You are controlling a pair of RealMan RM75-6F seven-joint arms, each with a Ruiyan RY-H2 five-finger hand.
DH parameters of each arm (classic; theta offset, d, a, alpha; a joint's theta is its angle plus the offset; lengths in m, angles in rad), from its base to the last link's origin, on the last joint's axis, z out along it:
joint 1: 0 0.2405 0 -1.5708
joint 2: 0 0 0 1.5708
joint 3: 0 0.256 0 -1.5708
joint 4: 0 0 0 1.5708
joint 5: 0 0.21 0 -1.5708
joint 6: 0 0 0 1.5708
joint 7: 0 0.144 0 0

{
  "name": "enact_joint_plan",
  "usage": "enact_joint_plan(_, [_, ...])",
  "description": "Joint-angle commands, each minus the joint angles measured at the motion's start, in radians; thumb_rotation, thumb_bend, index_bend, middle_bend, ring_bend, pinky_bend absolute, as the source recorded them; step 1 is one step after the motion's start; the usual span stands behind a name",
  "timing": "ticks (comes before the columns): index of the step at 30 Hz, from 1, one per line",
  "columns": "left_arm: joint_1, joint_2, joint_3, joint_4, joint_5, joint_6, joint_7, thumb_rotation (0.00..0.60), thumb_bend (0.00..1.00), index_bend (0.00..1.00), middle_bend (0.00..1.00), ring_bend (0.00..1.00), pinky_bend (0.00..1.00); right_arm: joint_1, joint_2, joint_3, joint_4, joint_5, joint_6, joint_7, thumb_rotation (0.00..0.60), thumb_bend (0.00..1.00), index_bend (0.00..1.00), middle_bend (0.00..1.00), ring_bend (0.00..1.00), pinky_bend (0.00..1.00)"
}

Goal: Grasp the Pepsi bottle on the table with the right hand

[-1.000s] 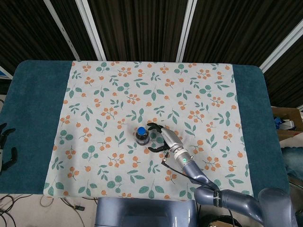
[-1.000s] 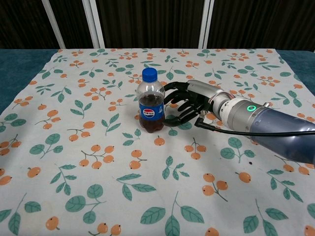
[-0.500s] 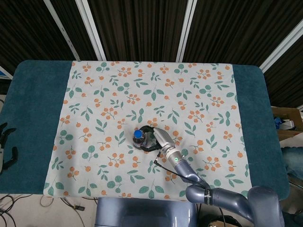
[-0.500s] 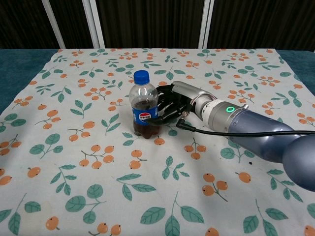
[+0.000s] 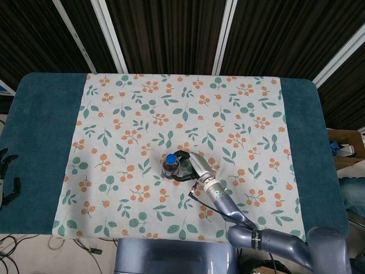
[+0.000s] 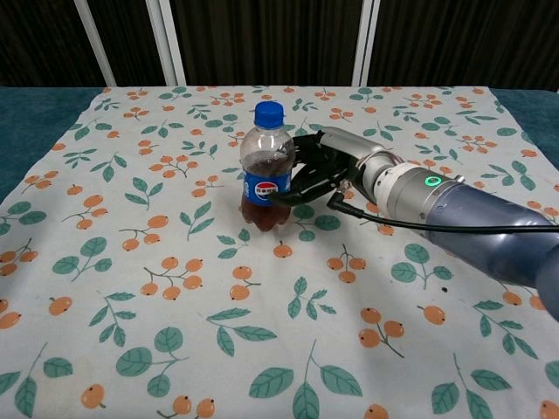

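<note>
Floral cloth over teal surface [image 5: 40,137], dark slatted wall behind. Pepsi bottle [image 6: 266,170] upright near cloth centre, cap up. Right hand [image 6: 323,170] comes side-on, fingers [image 6: 293,194] curled round label band — low wrap looks chosen for stability. Contact seems made; firmness unclear. Left hand [image 5: 7,177] idle at surface edge, fingers apart.

light: even, bright, diffuse from overhead | shadows: soft and faint, a small one beside the Pepsi bottle [image 6: 266,166] on the floral cloth [image 6: 157,262] | glare: mild sheen on the right arm's grey shell [image 6: 472,223] | focus: both views sharp, no motion blur | background: dark slatted wall [image 5: 171,34], underexposed | distortion: slight edge bowing in head view
</note>
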Motion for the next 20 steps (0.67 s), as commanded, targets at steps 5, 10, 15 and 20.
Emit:
enact_joint_plan(5, [0.001,0.0,0.0,0.0,0.0,0.003,0.003,0.6,0.54,0.18,0.05,0.11,0.04,-0.092,0.222,0.022,-0.21,-0.033,0.022,0.12,0.6,0.4,0.49,0.52,0.42,0.28])
enact_joint_plan(10, [0.002,-0.003,0.003,-0.004,0.005,0.008,0.01,0.6,0.54,0.18,0.05,0.11,0.04,-0.144,0.378,0.055,-0.346,-0.057,0.016,0.245,0.6,0.4,0.49,0.52,0.42,0.28])
enact_joint_plan(15, [0.005,-0.005,0.005,-0.01,0.013,0.017,0.018,0.6,0.54,0.18,0.05,0.11,0.04,-0.187,0.507,0.079,-0.44,-0.109,0.023,0.369,0.6,0.4,0.5,0.52,0.42,0.28])
enact_joint_plan(20, [0.009,-0.006,0.008,-0.013,0.016,0.025,0.022,0.6,0.55,0.18,0.05,0.11,0.04,-0.219,0.596,0.083,-0.489,-0.172,0.036,0.5,0.6,0.4,0.5,0.51,0.42,0.28])
